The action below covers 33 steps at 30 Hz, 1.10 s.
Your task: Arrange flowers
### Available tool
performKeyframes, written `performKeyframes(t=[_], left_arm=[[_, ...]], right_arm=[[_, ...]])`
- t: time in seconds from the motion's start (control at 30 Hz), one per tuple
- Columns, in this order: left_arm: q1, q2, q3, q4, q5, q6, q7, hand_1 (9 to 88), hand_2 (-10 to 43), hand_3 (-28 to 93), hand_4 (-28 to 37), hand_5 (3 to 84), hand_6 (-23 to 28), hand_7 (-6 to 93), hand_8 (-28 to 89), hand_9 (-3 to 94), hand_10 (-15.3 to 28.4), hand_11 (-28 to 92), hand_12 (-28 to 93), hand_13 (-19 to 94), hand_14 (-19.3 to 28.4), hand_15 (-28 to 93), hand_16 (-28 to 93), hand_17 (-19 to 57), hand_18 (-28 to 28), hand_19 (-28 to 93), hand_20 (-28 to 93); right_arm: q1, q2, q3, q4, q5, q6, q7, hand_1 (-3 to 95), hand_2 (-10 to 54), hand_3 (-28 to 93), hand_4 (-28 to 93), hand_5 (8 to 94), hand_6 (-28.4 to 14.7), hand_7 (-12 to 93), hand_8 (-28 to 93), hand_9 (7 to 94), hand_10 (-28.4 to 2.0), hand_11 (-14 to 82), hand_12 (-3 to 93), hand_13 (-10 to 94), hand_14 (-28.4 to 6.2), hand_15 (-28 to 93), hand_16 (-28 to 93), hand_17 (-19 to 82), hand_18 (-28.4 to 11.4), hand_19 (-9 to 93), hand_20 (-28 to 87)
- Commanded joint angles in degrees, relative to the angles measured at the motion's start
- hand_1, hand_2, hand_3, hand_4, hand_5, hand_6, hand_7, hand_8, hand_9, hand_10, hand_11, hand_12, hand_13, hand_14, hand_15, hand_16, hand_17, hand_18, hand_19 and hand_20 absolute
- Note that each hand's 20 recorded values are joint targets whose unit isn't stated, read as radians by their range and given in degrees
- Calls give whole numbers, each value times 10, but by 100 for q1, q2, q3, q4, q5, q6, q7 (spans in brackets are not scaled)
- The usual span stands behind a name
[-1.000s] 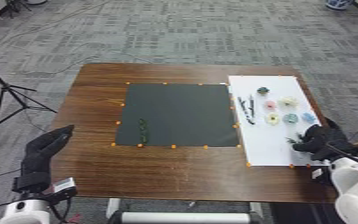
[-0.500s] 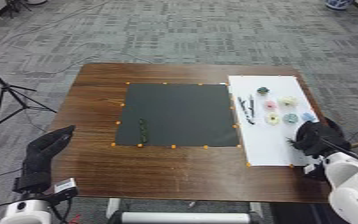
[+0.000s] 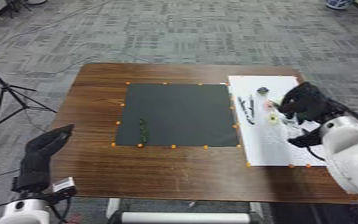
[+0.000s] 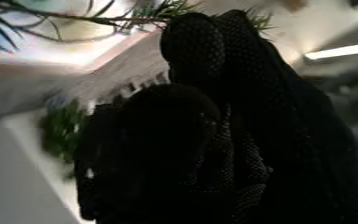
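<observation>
Our left hand [image 3: 42, 150] hangs at the counter's [image 3: 175, 175] nine o'clock, fingers loosely extended, likely leaving us working room. A green stem [image 3: 143, 133] lies at the dark mat's [image 3: 184, 107] eight o'clock, apparently our arrangement's base. At three, our right hand [image 3: 307, 106] is above the white sheet [image 3: 264, 152], fingers [image 4: 193, 50] together, pinching a sprig [image 4: 113, 21], seemingly for transfer. The right wrist view details its narrow leaves; the head view gives us a dark bloom [image 3: 262, 91] at the sheet's eleven.

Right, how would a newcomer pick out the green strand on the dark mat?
On the brown table, find the dark square mat. In its near-left part, a strand runs away from the edge nearest the robot. It is long, narrow and green, unlike the small orange markers along the mat's border.
</observation>
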Motion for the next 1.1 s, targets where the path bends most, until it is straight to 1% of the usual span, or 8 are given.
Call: performKeyframes(t=[0.03,0.33,0.4,0.57,0.67,0.8,0.97,1.1], left_arm=[[-74,84,-104,-52,-50,-69,-19,307,-23,683,-236,516,-14,166,-109,441,130,178,88,353,140,130,-8,44,111,102,144],[-84,64,-62,-27,-39,-137,-44,303,-21,687,-239,517,-15,166,-109,442,130,179,89,354,140,130,-8,44,111,103,144],[-101,73,-54,-15,-55,-152,-41,303,-21,687,-239,517,-15,166,-109,442,131,178,89,354,141,131,-8,44,111,103,144],[-9,75,-111,-38,-77,-122,-20,303,-21,687,-239,517,-15,167,-109,443,131,178,89,354,141,130,-8,44,111,102,144],[-118,82,-45,20,-92,-188,-39,302,-21,688,-239,518,-15,167,-109,443,131,178,89,354,141,130,-8,44,112,102,144],[-231,82,34,71,21,-300,-96,303,-21,688,-239,518,-15,166,-109,443,131,178,89,354,141,131,-8,43,112,103,144],[-256,99,38,92,-16,-311,-97,304,-21,687,-240,519,-16,167,-109,444,132,178,89,354,141,130,-9,44,111,101,144],[-267,79,88,104,-7,-325,-97,304,-22,688,-239,519,-16,168,-110,443,131,178,89,354,141,130,-9,44,111,101,144]], right_arm=[[1056,-478,-1038,-92,1351,-531,166,674,-95,511,-82,724,-41,299,236,933,-99,264,351,937,-25,533,271,730,-48,894,339],[1805,-1442,-2295,403,888,-232,-14,672,-95,514,-78,724,-43,305,237,936,-100,259,350,937,-27,536,259,735,-47,889,337],[2072,-1252,-2803,529,999,236,-32,670,-95,517,-79,725,-43,307,235,936,-100,258,350,937,-28,537,255,735,-46,888,337],[2111,-1686,-3263,809,181,878,-260,668,-95,522,-81,724,-44,311,233,937,-102,259,347,937,-28,537,252,737,-47,885,339],[2202,-1973,-3551,1143,-358,1139,-393,667,-95,523,-81,724,-44,313,232,937,-103,259,344,937,-28,536,250,737,-46,884,338],[2188,-2380,-3664,1509,-907,1224,-529,666,-95,525,-82,723,-44,317,230,937,-103,258,341,937,-29,532,247,739,-47,881,337],[2186,-2764,-3665,1734,-1300,1485,-665,665,-95,528,-83,721,-43,324,227,937,-104,253,335,937,-30,530,246,740,-48,879,336],[2161,-3050,-3623,1928,-1464,1292,-619,664,-95,530,-84,719,-43,330,222,937,-104,251,331,937,-30,529,245,741,-49,877,337]])
